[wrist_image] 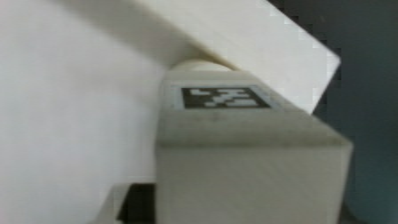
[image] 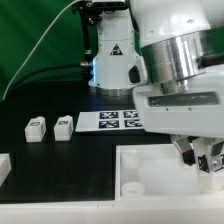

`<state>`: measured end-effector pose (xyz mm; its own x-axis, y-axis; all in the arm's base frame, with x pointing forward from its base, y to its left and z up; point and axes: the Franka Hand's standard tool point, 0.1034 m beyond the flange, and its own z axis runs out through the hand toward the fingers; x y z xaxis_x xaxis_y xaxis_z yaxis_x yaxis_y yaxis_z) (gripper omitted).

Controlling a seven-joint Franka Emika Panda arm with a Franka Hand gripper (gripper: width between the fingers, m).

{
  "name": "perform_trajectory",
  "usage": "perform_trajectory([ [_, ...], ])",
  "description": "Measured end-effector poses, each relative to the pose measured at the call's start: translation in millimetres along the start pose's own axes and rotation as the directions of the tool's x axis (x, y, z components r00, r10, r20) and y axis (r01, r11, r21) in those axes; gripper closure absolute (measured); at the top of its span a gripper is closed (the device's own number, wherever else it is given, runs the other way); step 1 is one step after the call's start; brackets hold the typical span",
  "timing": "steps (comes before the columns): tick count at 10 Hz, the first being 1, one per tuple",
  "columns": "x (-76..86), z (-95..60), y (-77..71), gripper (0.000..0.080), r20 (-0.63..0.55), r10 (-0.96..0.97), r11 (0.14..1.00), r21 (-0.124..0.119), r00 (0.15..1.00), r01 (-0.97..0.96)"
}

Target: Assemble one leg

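Observation:
My gripper (image: 199, 157) hangs over the far right part of the large white tray (image: 150, 190) and is shut on a leg. In the wrist view that leg (wrist_image: 237, 140) fills the middle as a grey-white block with a black-and-white tag. At its far end a round white shape shows against the tray's edge (wrist_image: 107, 90); I cannot tell whether that is the leg's own end or a socket, or how deep the leg sits if it is in one. One dark fingertip (wrist_image: 153, 205) shows beside the block. Two more legs (image: 36, 128) (image: 63, 126) lie on the black table at the exterior view's left.
The marker board (image: 118, 120) lies behind the tray. The robot's base (image: 112, 60) stands at the back. A white part (image: 4, 168) lies at the exterior view's left edge. A round socket (image: 133, 186) shows at the tray's near left corner.

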<state>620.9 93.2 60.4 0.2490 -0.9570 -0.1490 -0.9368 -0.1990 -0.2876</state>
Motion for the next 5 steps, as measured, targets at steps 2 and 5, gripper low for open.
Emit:
perform_trajectory([
  [2, -7.6, -0.3, 2.4, 0.0499, 0.034, 0.206, 0.978, -0.02, 0.978, -0.205],
  [5, -7.7, -0.2, 3.5, 0.0499, 0.038, 0.182, 0.983, -0.029, 0.983, -0.181],
])
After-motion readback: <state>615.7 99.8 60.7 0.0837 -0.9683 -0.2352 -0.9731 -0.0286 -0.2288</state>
